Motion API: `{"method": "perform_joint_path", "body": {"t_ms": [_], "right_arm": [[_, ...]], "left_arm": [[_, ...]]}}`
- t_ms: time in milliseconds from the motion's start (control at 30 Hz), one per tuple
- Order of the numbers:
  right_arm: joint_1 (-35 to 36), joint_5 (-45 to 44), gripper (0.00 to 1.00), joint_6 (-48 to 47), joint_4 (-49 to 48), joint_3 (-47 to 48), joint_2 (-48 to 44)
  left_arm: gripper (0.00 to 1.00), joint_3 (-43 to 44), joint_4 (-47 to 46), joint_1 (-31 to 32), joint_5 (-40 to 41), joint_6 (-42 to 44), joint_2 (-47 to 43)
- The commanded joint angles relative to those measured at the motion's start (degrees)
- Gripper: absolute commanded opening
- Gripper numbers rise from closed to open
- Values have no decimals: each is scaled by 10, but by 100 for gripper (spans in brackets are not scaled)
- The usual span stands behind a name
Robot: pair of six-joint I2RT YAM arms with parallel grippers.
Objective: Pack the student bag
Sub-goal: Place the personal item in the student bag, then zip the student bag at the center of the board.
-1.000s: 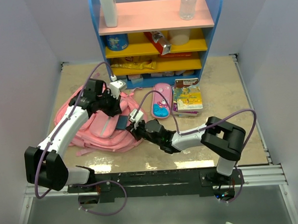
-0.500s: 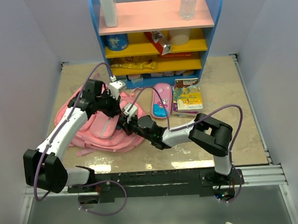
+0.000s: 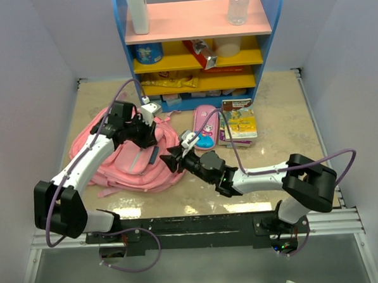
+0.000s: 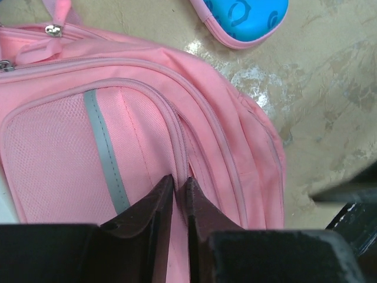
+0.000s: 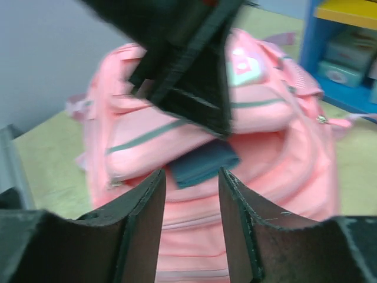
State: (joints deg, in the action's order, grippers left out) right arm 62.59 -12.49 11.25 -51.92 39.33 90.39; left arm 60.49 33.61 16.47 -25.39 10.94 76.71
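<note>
The student bag (image 3: 123, 162) is a pink backpack lying flat at the left of the table. My left gripper (image 3: 152, 136) is shut on a pink seam of the bag (image 4: 147, 100), its fingertips (image 4: 165, 187) pinching the piping by the grey strip. A dark blue flat item (image 3: 153, 155) sticks out of the bag's opening, also seen in the right wrist view (image 5: 203, 164). My right gripper (image 3: 171, 161) is open and empty, just right of the bag, its jaws (image 5: 191, 174) facing the blue item and the bag (image 5: 194, 236) from a short way off.
A pink-and-blue pencil case (image 3: 204, 135) and a picture book (image 3: 237, 123) lie right of the bag. A blue shelf unit (image 3: 200, 46) with bottles, tins and boxes stands at the back. The pencil case also shows in the left wrist view (image 4: 241, 17).
My right gripper pushed the dark blue item into the bag's opening, let go of it, and has drawn back to the right. My left gripper has kept its hold.
</note>
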Motion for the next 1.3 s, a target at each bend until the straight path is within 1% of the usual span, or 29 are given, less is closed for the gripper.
{"method": "perform_joint_path", "body": {"t_ms": [0, 33, 100, 133, 167, 233, 333, 367, 400, 467, 500, 533, 567, 600, 667, 700, 833, 933, 1033, 1167, 1267], "right_arm": [[68, -6, 47, -17, 35, -5, -15], [96, -8, 51, -16, 43, 1, -8], [118, -11, 55, -7, 52, 18, 17], [132, -14, 64, 3, 50, 22, 25], [139, -24, 68, 7, 48, 32, 31], [148, -26, 73, 19, 62, 49, 53], [156, -67, 75, 41, 85, 86, 84], [156, -80, 76, 45, 90, 95, 93], [159, -119, 76, 56, 109, 116, 100], [160, -163, 76, 69, 125, 142, 122], [161, -193, 76, 76, 132, 150, 128], [161, -207, 76, 81, 143, 160, 144], [161, -214, 75, 84, 154, 185, 153], [162, -222, 75, 84, 179, 198, 166], [161, -222, 73, 95, 212, 241, 194], [161, -227, 72, 100, 244, 253, 201], [162, -242, 67, 131, 306, 272, 204], [163, -247, 64, 158, 350, 269, 189], [170, -247, 62, 172, 376, 272, 183], [177, -243, 60, 179, 406, 304, 191], [180, -235, 59, 185, 408, 325, 197]], "left_arm": [[20, 30, -59, 0, -27, -17, 30], [20, 38, -61, 0, -24, -18, 35], [18, 44, -62, 0, -19, -21, 44], [17, 47, -64, 0, -16, -23, 45], [16, 48, -64, 0, -13, -25, 46], [15, 46, -71, 0, -7, -27, 43], [14, 45, -77, 0, -7, -29, 41], [14, 45, -77, 0, -9, -30, 41], [15, 45, -76, 1, -11, -30, 40], [22, 45, -73, 0, -15, -28, 40], [40, 45, -69, 0, -16, -26, 38], [46, 46, -66, 1, -18, -23, 37], [51, 46, -64, 0, -19, -19, 35], [58, 46, -58, 1, -19, -17, 28], [64, 53, -50, 0, -16, -11, 19], [67, 56, -40, -1, -15, -8, 9], [71, 74, -13, -19, -15, 14, -18], [73, 70, 15, -43, -18, 56, -37], [74, 53, 31, -86, -40, 94, -42], [72, 34, 58, -157, -61, 163, -34], [71, 24, 75, -181, -66, 206, -31]]}}
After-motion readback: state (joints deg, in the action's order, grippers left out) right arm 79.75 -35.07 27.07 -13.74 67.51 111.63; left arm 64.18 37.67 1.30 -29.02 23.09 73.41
